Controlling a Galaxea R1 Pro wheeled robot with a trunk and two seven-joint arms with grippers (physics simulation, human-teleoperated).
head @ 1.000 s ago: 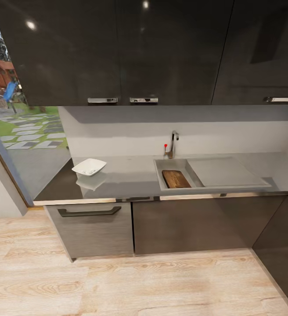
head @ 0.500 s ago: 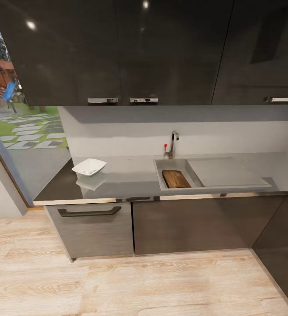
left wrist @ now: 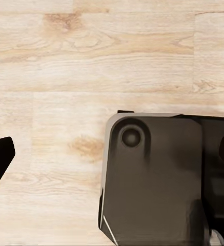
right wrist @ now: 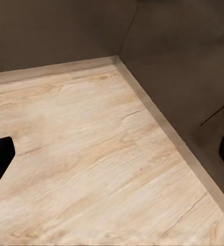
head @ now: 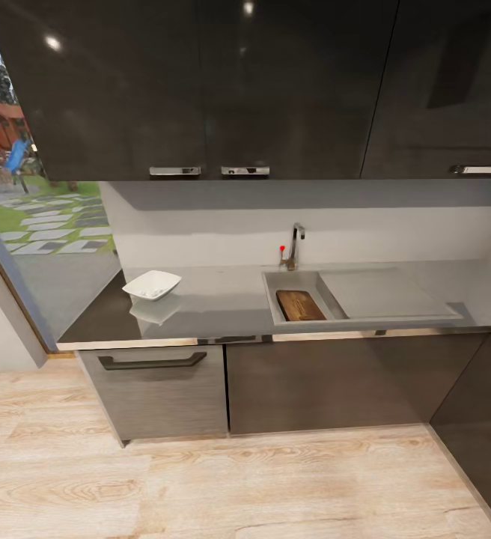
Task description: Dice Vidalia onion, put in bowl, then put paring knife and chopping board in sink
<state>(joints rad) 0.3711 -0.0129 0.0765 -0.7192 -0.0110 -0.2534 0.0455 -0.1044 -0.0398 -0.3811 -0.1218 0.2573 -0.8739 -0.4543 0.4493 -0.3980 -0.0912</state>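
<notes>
I see the dark brown wooden chopping board [head: 300, 305] lying inside the pale grey sink [head: 274, 299]; the shallow white bowl [head: 152, 284] holds pale bits. My left gripper [left wrist: 106, 154] and right gripper [right wrist: 114, 154] fingers spread wide over wood floor [right wrist: 91, 169].

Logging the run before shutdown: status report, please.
Both tools low over floor, fingers spread, empty. Chopping board in sink; bowl on countertop. Knife not made out. Nothing obstructing.

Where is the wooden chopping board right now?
In the head view, the chopping board lies inside the sink basin, just below the tap, with the white bowl off to its left on the countertop.
</notes>
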